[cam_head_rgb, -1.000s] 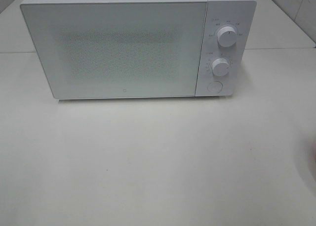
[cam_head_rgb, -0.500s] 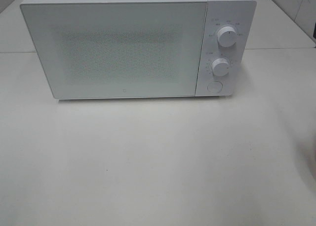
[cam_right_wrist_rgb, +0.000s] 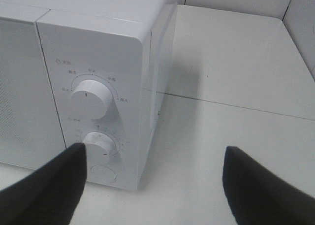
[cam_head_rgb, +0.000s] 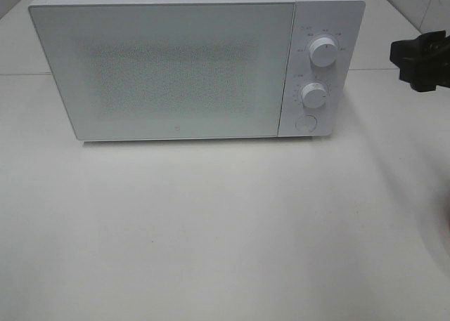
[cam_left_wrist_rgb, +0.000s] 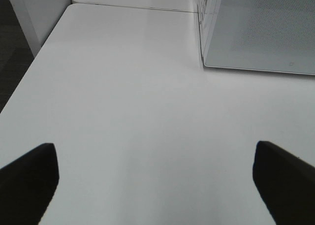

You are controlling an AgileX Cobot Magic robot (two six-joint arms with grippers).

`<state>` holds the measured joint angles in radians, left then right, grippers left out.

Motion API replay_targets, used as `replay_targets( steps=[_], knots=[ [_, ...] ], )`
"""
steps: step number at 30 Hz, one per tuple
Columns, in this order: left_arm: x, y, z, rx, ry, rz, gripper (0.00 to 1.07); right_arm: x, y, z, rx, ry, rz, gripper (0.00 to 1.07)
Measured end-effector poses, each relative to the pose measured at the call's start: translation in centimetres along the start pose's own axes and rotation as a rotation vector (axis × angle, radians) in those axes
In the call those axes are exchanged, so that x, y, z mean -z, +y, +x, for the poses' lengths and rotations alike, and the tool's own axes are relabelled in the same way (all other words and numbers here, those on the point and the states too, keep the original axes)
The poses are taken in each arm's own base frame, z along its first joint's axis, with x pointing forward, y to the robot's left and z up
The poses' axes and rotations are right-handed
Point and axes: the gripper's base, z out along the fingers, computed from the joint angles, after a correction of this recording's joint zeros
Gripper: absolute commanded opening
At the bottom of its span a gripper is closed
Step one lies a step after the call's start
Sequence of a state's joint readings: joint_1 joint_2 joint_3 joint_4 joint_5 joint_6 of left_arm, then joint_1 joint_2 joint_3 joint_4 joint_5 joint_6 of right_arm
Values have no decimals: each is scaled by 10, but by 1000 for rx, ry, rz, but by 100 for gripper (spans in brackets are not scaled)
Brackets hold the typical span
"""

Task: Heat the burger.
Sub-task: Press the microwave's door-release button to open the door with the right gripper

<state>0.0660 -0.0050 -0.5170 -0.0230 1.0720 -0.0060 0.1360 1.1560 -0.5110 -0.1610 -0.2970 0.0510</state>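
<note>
Exterior high: white boxy microwave (cam_head_rgb: pixel 190 68) with a frosted, dotted glass door (cam_head_rgb: pixel 165 71), shut, sits at the back of a white matte tabletop (cam_head_rgb: pixel 211 230). The panel on its right has two round white knobs (cam_head_rgb: pixel 323 52) stacked, with a round white button (cam_head_rgb: pixel 305 123) below.

Burger: not visible in any view. It's not on the part of the table that shows. It may be behind the door, but I can't tell through the frosting.

Black right gripper (cam_right_wrist_rgb: pixel 155 156): enters at the right edge of the exterior view, level with the knobs and apart from the microwave. Fingers are spread wide with nothing between them, facing the panel corner.

Black left gripper (cam_left_wrist_rgb: pixel 155 148): outside the exterior view. Fingers are also spread wide and hold nothing. It sits over bare table with the microwave's left front corner ahead.

Handling, my estimate:
- Burger should be light and soft; the bun dents and the stacked layers slide.
- Take it low across the sides, around patty level, with a gentle squeeze, and keep it upright.
- No door handle is visible, so the button is probably the release.

Surface: smooth and flat, likely low grip, so the microwave could skate if pushed. A seam (cam_head_rgb: pixel 394 69) between two tabletops runs past the microwave.

Room: white wall (cam_head_rgb: pixel 422 5) at back right, dark floor (cam_left_wrist_rgb: pixel 10 48) beside the table's left edge.
</note>
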Motion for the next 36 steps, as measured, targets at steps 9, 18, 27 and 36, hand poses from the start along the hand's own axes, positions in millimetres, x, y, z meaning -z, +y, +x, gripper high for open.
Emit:
replay_targets(
  steps=[9,18,27,36],
  knots=[
    [0,0,0,0,0,0,100,-25,5,33,-38,26,-32,76],
    [0,0,0,0,0,0,100,-32,27,76,-200,74,-116,73],
    [0,0,0,0,0,1,100,-34,40,85,-585,128,-145,40],
    [0,0,0,0,0,1,100,-34,40,77,-1143,92,-166,0]
  ],
)
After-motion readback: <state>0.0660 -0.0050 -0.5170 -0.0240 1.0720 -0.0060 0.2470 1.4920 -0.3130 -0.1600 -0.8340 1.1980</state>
